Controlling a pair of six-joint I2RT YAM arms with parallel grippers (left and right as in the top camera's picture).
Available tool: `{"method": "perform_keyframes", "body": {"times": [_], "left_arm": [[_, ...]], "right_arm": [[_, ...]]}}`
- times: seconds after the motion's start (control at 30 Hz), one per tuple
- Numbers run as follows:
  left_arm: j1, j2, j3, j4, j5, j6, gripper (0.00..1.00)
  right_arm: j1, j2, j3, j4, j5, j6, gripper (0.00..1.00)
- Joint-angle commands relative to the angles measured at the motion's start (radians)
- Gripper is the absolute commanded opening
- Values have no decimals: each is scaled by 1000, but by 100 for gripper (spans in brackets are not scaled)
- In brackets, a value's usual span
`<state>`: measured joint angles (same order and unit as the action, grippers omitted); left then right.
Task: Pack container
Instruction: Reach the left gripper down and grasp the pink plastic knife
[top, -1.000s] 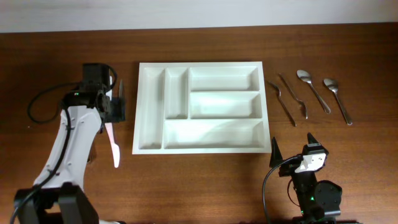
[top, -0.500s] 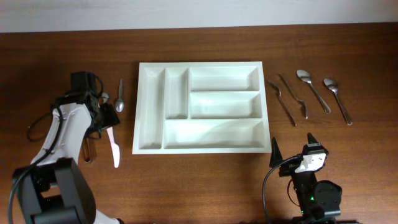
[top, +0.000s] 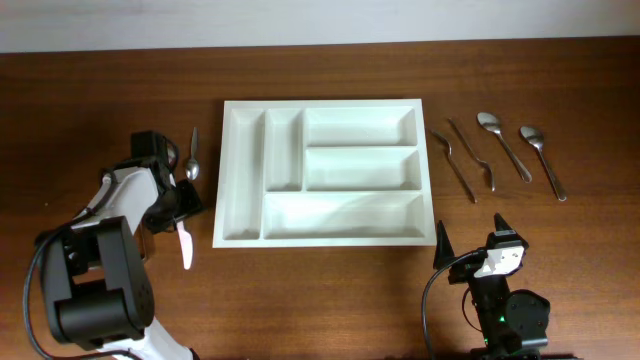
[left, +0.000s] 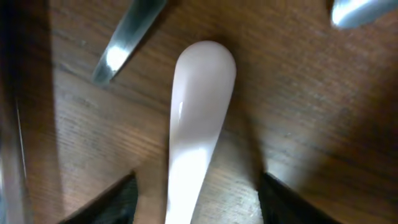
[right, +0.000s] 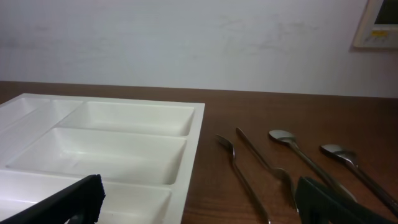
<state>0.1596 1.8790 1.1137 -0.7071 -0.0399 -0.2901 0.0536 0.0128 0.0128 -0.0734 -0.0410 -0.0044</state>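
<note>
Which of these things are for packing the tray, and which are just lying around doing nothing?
For the job:
- white tray
- white plastic utensil at the left tool
- small spoon beside the tray
- two forks
- two spoons on the right

Just there:
- black cable near the front edge
- framed panel on the wall

Low view across a dark wooden table (right: 298, 118) toward a plain white wall (right: 186, 43). At left, the white container (right: 193, 134), with its wide crosswise compartments running back in rows. Just right of it, lying apart on the wood: a fork (right: 239, 171), a second slender utensil (right: 261, 155) (head hard to make out), a spoon (right: 292, 149), then another spoon (right: 348, 163) farthest right. In the lower corners, the dark fingertips (right: 74, 199) of the right tool (right: 199, 208), spread wide. At top right, the corner of a pale framed panel (right: 379, 25).
</note>
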Motion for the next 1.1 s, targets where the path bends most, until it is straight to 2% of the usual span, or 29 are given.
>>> {"method": "perform_keyframes", "body": {"times": [0.0, 0.07, 0.17, 0.2, 0.47, 0.63, 1.07], "left_arm": [[0, 126, -34, 16, 0, -9, 39], [0, 136, -34, 17, 0, -8, 22], [0, 137, -34, 23, 0, -8, 5], [0, 137, -34, 23, 0, -8, 2], [0, 134, -26, 11, -1, -8, 2], [0, 86, 27, -55, -1, -8, 2], [-1, -242, 158, -178, 1, -8, 2]], "right_arm": [[-5, -10, -7, -2, 13, 2, 99], [-5, -9, -7, -2, 13, 2, 99], [-5, -9, -7, -2, 13, 2, 99], [-5, -10, -7, -2, 13, 2, 99], [-5, -10, -7, -2, 13, 2, 99], [-5, -10, -7, -2, 12, 2, 99], [-5, -10, -7, -2, 12, 2, 99]]}}
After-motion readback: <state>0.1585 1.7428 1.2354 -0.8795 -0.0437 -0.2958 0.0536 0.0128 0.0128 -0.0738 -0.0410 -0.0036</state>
